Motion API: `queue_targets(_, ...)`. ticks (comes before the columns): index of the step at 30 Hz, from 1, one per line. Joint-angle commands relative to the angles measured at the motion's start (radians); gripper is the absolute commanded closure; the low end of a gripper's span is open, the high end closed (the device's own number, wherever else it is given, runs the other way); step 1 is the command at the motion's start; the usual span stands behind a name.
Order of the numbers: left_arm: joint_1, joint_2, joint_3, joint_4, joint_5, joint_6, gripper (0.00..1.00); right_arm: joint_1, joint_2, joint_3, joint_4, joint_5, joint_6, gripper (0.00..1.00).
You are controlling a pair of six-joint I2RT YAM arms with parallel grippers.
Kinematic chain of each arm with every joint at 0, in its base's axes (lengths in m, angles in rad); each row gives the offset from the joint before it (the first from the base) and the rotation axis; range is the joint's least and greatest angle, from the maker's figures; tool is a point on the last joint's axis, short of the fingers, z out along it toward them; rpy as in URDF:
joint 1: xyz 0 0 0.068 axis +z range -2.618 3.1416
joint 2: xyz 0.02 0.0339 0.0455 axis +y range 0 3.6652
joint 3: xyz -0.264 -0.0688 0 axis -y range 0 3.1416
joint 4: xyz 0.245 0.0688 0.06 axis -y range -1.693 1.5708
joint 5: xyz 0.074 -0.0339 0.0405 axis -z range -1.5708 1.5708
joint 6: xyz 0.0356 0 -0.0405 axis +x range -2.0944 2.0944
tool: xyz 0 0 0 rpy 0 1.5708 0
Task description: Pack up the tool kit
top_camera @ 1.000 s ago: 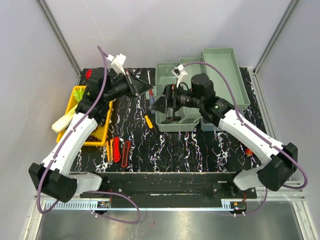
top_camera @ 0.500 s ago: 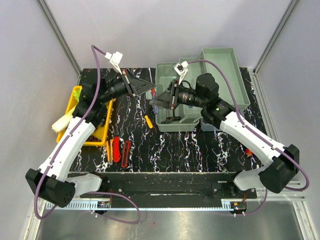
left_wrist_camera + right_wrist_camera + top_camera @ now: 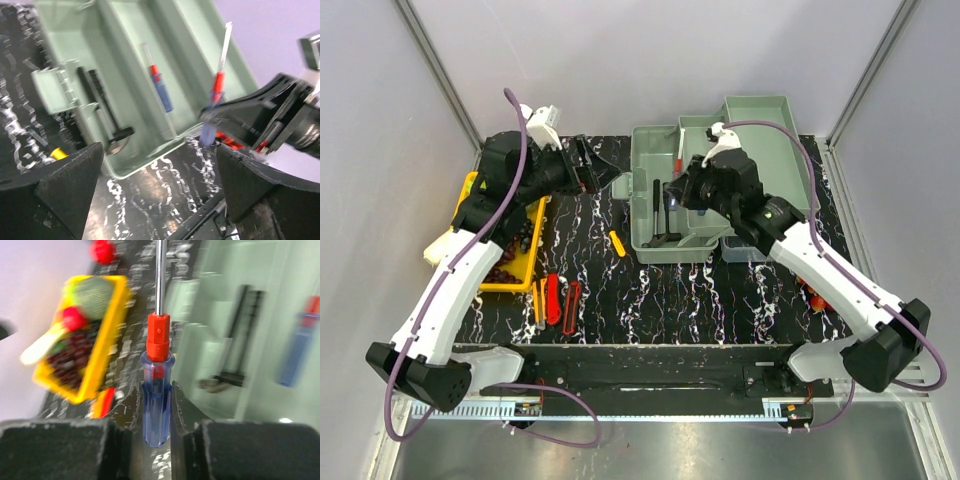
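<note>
1 toolbox [image 3: 642, 170], 2 blue screwdrivers [image 3: 162, 95] [image 3: 216, 92], 1 black hammer [image 3: 106, 110], 1 yellow tray [image 3: 515, 276]

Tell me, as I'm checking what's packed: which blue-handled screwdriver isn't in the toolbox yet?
The held screwdriver, clamped by its handle in the right tool; the other screwdriver lies flat on the toolbox floor.

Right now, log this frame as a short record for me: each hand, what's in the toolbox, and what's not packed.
left hand: open, empty, beside the toolbox
right hand: shut on a blue-handled screwdriver, over the toolbox
in toolbox: black hammer, second blue-handled screwdriver
not packed: red and orange tools, yellow-handled tool
</note>
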Motion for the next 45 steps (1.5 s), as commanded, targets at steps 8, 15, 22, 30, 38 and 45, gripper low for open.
queue_targets(8, 0.010, 0.042, -0.021, -0.151, -0.213, 0.078, 0.01, -0.136, 0.208, 0.124, -0.317, 0.562, -0.224, 0.93)
queue_targets(15, 0.021, 0.087, -0.018, -0.160, -0.194, 0.075, 0.01, -0.153, 0.320, 0.176, -0.342, 0.621, -0.258, 0.91)
queue_targets(22, 0.026, 0.137, -0.117, -0.162, -0.375, -0.018, 0.01, -0.159, 0.383, 0.227, -0.380, 0.624, -0.207, 0.70)
queue_targets(30, 0.027, 0.265, -0.223, -0.128, -0.427, -0.095, 0.02, -0.159, 0.387, 0.270, -0.401, 0.587, -0.197, 0.52)
queue_targets(38, 0.026, 0.479, -0.202, -0.051, -0.384, -0.141, 0.05, -0.159, 0.234, 0.287, -0.349, 0.340, -0.224, 0.43)
queue_targets(45, 0.009, 0.663, -0.079, -0.082, -0.432, -0.173, 0.14, -0.159, 0.084, 0.258, -0.303, 0.170, -0.174, 0.34)
